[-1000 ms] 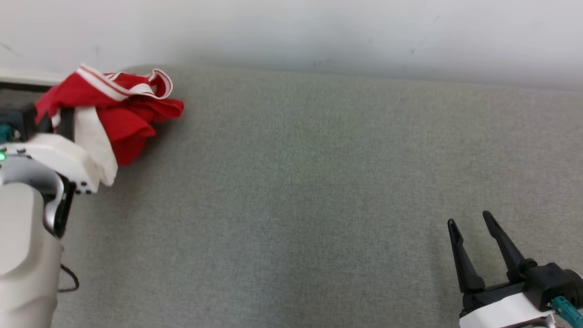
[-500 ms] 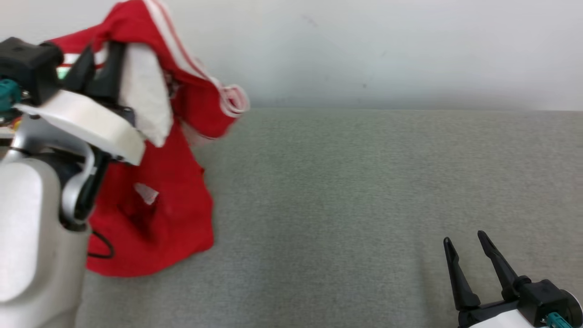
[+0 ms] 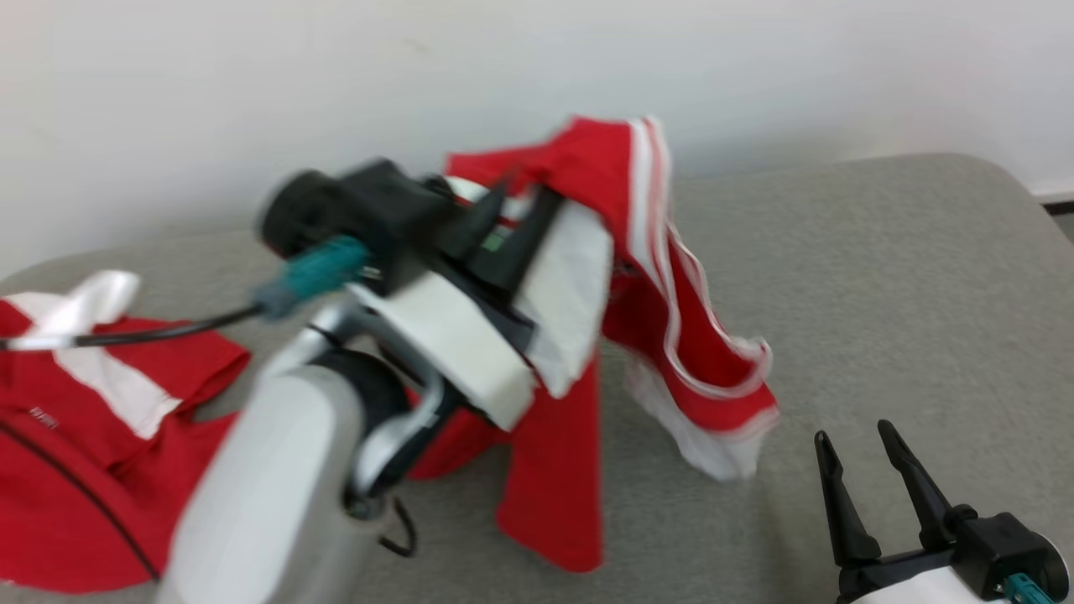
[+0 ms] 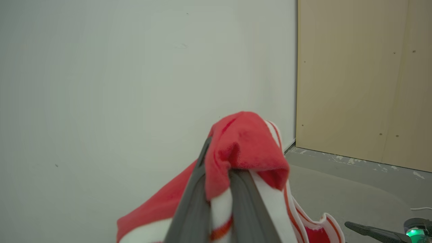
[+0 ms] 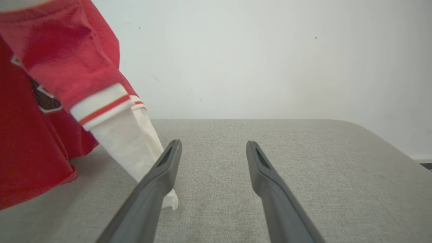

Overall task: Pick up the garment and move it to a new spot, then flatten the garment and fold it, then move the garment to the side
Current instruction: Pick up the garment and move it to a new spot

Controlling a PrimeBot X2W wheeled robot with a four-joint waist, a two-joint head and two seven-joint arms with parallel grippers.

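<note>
The garment (image 3: 671, 335), red with white stripes and white panels, hangs from my left gripper (image 3: 522, 205) above the grey padded surface (image 3: 881, 277), its lower folds touching the surface. In the left wrist view the left gripper (image 4: 219, 175) is shut on a bunched fold of the garment (image 4: 246, 145), which drapes over the fingertips. My right gripper (image 3: 852, 432) stands open at the lower right, just right of the hanging cloth. In the right wrist view the right gripper (image 5: 213, 146) holds nothing, with the garment (image 5: 50, 67) at its left.
A second red and white piece of clothing (image 3: 75, 436) lies spread at the surface's left end, with a black cable (image 3: 151, 334) over it. A white wall runs behind. A beige panel (image 4: 364, 84) and bare floor lie past the surface's right end.
The head view has swung. My left gripper has lifted the garment off its heap and carried it rightward, so it now hangs unfurled. The right gripper has stayed open and low.
</note>
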